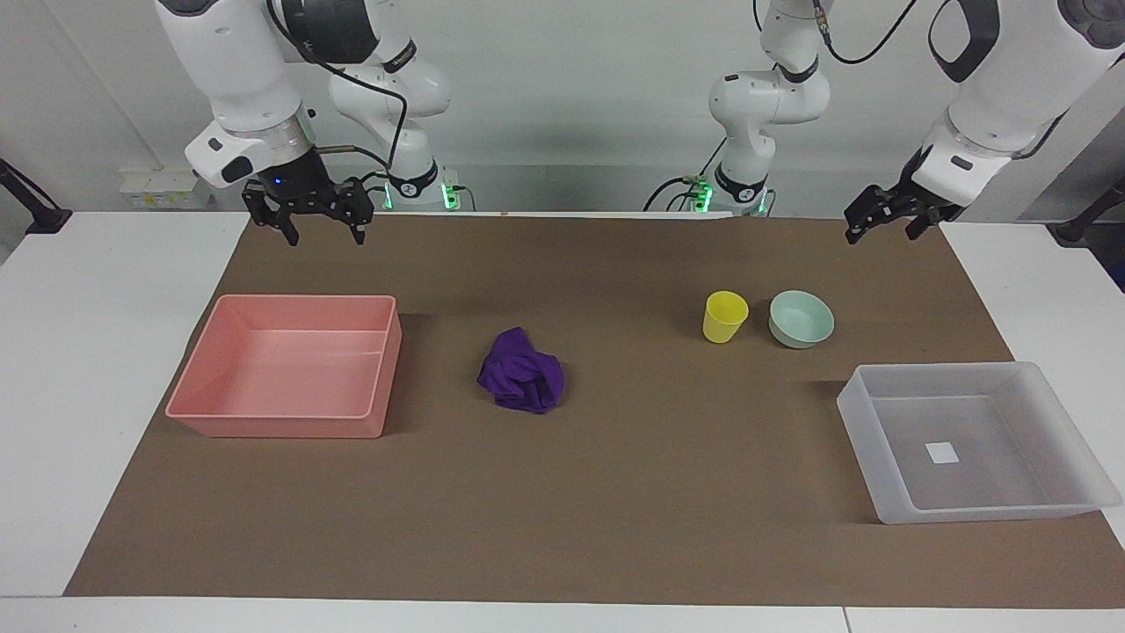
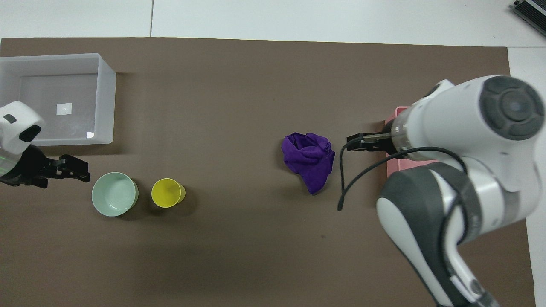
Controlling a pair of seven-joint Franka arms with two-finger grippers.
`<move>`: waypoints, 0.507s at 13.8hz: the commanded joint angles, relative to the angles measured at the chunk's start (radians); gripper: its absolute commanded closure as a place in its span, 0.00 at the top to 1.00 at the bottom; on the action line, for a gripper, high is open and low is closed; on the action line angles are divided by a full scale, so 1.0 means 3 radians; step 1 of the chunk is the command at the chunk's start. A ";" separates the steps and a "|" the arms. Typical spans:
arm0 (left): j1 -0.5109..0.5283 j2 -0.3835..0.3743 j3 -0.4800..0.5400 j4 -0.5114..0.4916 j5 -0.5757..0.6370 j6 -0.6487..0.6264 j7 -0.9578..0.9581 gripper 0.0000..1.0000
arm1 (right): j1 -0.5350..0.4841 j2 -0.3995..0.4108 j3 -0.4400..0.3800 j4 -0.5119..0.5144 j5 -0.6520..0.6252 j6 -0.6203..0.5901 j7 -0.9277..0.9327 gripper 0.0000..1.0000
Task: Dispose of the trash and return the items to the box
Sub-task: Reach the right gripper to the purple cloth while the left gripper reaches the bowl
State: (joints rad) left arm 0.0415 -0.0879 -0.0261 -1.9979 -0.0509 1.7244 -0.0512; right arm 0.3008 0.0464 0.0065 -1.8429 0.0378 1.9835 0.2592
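From my console the brown mat (image 1: 615,492) reads as matt paper, smooth and unreflective, laid over a white tabletop (image 1: 88,369) with a faint sheen. The purple wad (image 1: 522,382) is soft cloth, folded and napped, no shine. The pink bin (image 1: 211,400) is glossy opaque plastic; I see a bright streak on its floor. The box (image 1: 857,413) is translucent frosted plastic, smooth, with a white paper-like label (image 1: 943,453). The yellow cup (image 1: 724,317) and mint bowl (image 1: 801,319) look like smooth plastic, softly satin.

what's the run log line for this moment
right gripper: open, raised | left gripper: open, raised | purple cloth, cup, bowl: untouched on mat
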 commanded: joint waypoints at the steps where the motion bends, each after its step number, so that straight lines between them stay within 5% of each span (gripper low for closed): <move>1: 0.0168 -0.0213 -0.0015 -0.0697 -0.0178 0.0646 0.0323 1.00 | 0.0086 0.0315 -0.0006 -0.0049 0.0120 0.0469 0.0056 1.00; 4: 0.0418 -0.0167 -0.0015 -0.1132 -0.0381 0.1184 0.0936 1.00 | 0.0250 0.0617 -0.0001 -0.0069 0.0120 0.0894 0.0132 1.00; 7: 0.0465 0.0016 -0.0015 -0.1184 -0.0490 0.1308 0.1112 1.00 | 0.0337 0.0801 -0.0006 -0.0177 0.0120 0.1251 0.0189 1.00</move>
State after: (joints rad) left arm 0.1700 -0.0915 -0.0237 -2.3247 -0.1719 2.0705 0.2501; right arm 0.3890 0.2642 0.0067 -1.8691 0.0580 2.2903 0.3016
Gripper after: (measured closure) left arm 0.000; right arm 0.000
